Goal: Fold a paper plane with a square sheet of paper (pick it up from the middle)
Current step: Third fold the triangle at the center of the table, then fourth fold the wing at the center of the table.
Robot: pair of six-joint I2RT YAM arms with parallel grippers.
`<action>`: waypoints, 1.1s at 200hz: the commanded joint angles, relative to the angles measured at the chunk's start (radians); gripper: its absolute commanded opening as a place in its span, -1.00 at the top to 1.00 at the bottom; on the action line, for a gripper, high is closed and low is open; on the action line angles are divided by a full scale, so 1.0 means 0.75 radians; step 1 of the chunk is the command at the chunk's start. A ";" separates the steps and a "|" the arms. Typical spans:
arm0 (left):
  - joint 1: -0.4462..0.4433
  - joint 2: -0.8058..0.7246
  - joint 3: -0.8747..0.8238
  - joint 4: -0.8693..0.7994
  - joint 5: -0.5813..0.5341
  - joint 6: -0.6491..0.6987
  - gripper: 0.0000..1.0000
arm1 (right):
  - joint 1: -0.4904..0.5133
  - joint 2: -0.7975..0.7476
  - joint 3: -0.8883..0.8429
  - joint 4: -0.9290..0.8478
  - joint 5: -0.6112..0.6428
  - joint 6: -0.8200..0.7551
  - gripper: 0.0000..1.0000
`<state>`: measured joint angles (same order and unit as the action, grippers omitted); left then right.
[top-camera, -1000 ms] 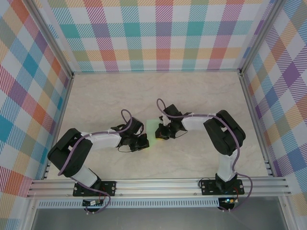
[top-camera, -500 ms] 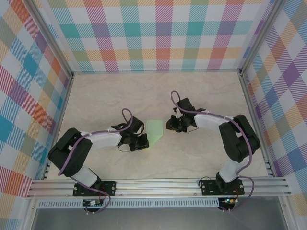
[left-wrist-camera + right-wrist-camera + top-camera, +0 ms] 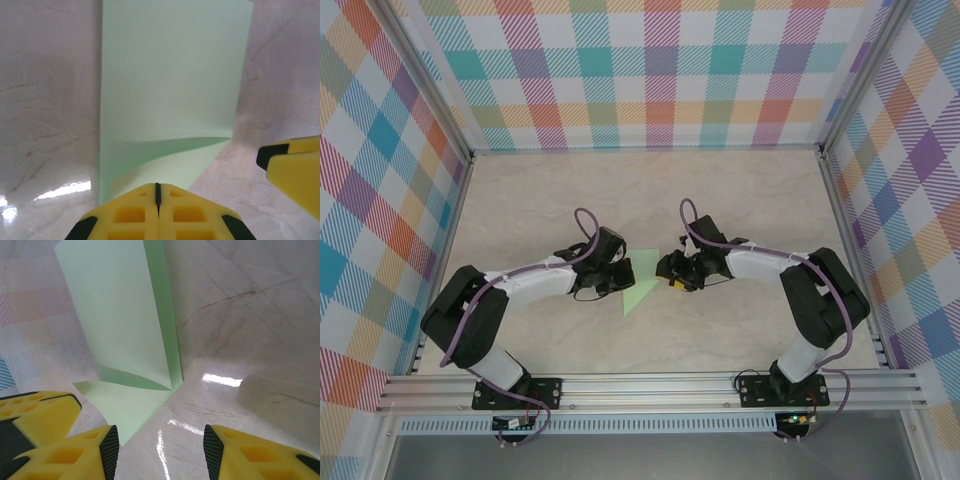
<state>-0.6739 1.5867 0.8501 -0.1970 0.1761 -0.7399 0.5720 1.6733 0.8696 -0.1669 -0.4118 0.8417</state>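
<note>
Mid-frame in the top view, the part-folded sheet of paper lies flat on the table. The right gripper has just let go, fingers apart. The left gripper, fingers closed, is raised above the paper near its left edge, so the corner crease looks made.

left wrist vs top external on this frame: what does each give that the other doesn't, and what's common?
Left wrist: fold detail on the paper, with a flap bowing up off the layer beneath, just ahead of the left gripper, whose fingertips are shut. Can't tell whether they pinch the paper. A right gripper finger sits at the frame's right edge.
Top external: the layout, meaning the paper's pointed outline, a gripper on each side, both arms whole, plaid walls.
Both: green folded paper lying on the marble table.
</note>
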 commanded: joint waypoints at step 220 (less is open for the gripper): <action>-0.012 -0.043 0.098 -0.230 -0.171 0.092 0.84 | 0.054 0.083 0.090 -0.005 0.010 0.063 0.89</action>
<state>-0.6739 1.6356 0.8848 -0.2882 0.0841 -0.7143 0.6090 1.8149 0.9352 -0.0902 -0.5037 0.8822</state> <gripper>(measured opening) 0.060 0.069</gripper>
